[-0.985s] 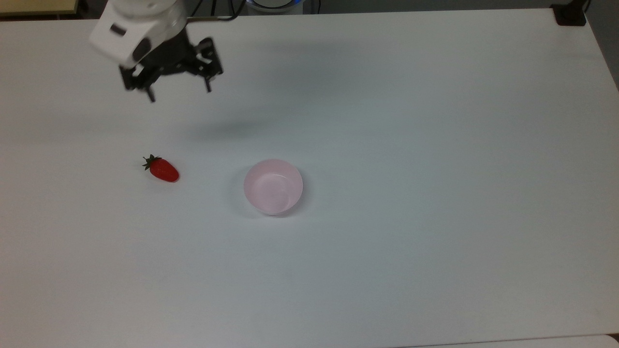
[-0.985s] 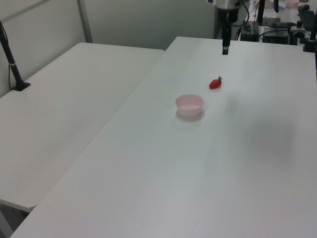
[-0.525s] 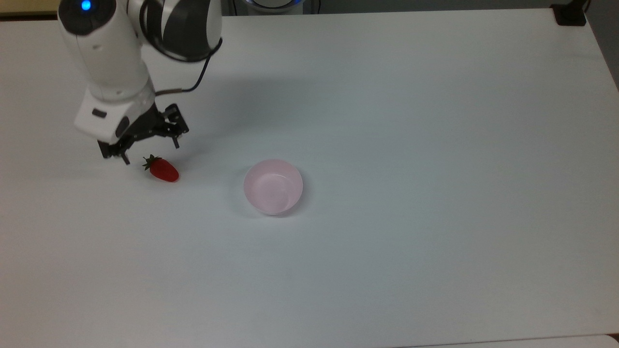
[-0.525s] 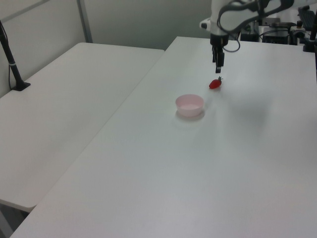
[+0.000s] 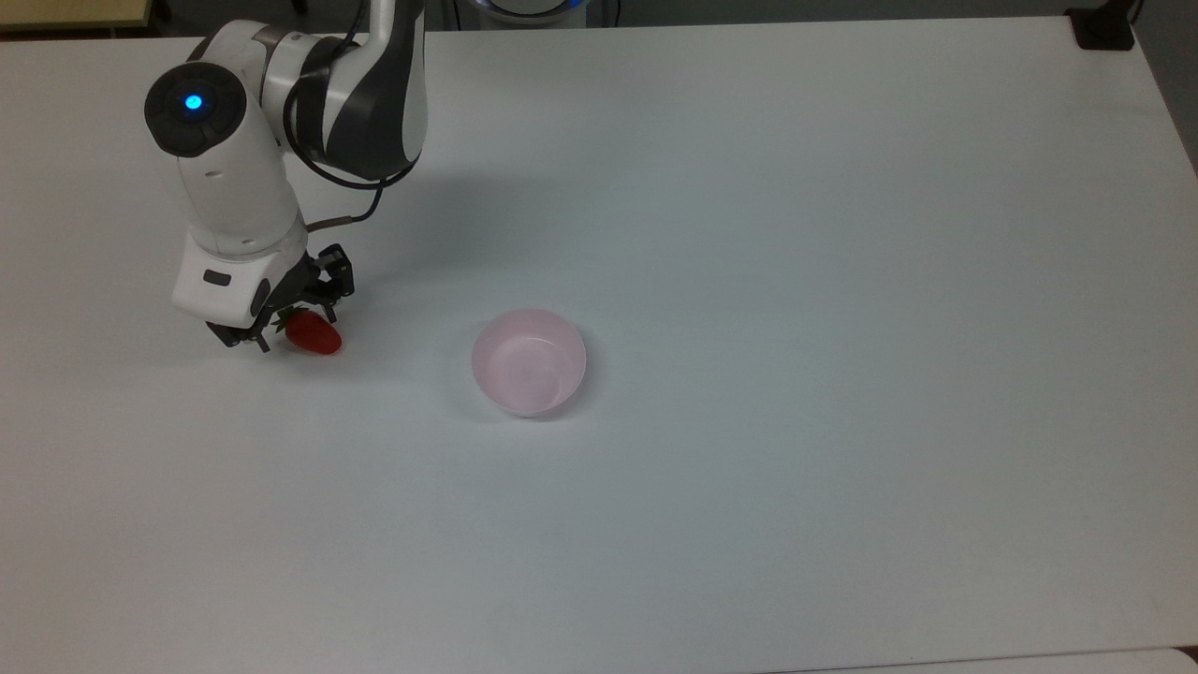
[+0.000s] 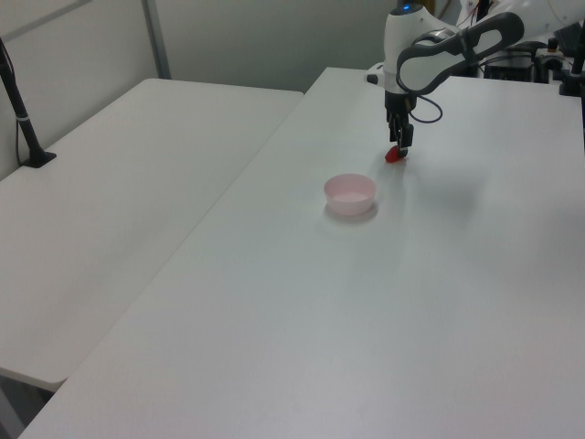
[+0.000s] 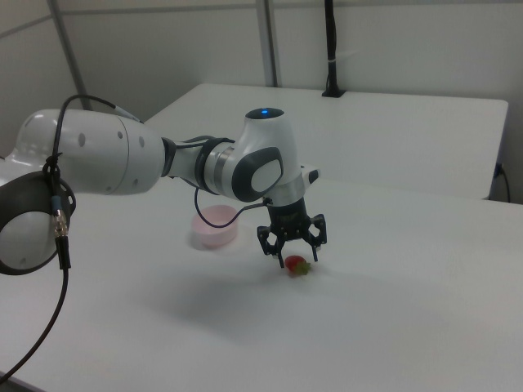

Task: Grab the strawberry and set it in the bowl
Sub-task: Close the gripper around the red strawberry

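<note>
- Right view lets us see the gripper (image 7: 292, 251) low over the strawberry (image 7: 296, 265), its fingers spread wide on both sides and gripping nothing yet.
- We think they straddle the fruit so they can squeeze it next.
- The strawberry (image 5: 314, 334) lies flat on the white bench (image 5: 749, 234).
- The pink bowl (image 5: 529, 362) sits nearby on the top view's right, with nothing inside.

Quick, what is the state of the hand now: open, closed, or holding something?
Hand: open, fingers on either side of the strawberry, which lies on the table; holding nothing yet.
</note>
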Motion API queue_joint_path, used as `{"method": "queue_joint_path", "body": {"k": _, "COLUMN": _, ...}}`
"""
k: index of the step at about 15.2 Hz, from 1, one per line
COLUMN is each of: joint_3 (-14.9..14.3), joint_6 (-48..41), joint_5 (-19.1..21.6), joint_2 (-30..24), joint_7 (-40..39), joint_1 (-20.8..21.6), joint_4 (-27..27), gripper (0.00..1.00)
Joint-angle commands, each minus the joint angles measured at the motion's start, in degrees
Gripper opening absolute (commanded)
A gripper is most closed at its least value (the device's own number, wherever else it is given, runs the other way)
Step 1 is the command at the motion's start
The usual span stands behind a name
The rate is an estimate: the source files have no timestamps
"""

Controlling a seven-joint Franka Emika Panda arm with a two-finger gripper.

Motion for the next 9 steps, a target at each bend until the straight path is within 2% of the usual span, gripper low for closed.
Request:
{"method": "queue_joint_path", "body": {"k": 1, "joint_3": 0.04, "joint_6": 0.26, "joint_5": -0.69, "joint_2": -0.03, "joint_7": -0.78, "joint_1": 0.44, "joint_4": 0.01, "gripper": 0.58}}
{"method": "queue_joint_path", "body": {"k": 2, "joint_3": 0.04, "joint_6": -0.09, "joint_5": -0.6, "joint_2": -0.03, "joint_7": -0.78, "joint_1": 0.44, "joint_4": -0.17, "gripper": 0.53}}
{"method": "queue_joint_path", "body": {"k": 6, "joint_3": 0.13, "joint_6": -0.27, "joint_5": -0.6, "joint_2": -0.03, "joint_7": -0.69, "joint_1": 1.32, "joint_4": -1.05, "gripper": 0.48}}
{"method": "queue_joint_path", "body": {"k": 7, "joint_3": 0.13, "joint_6": -0.35, "joint_5": -0.6, "joint_2": -0.12, "joint_7": -0.69, "joint_1": 1.24, "joint_4": -1.05, "gripper": 0.42}}
{"method": "queue_joint_path", "body": {"k": 9, "joint_3": 0.13, "joint_6": -1.49, "joint_5": -0.42, "joint_2": -0.99, "joint_7": 0.27, "joint_1": 1.32, "joint_4": -0.7, "gripper": 0.38}}
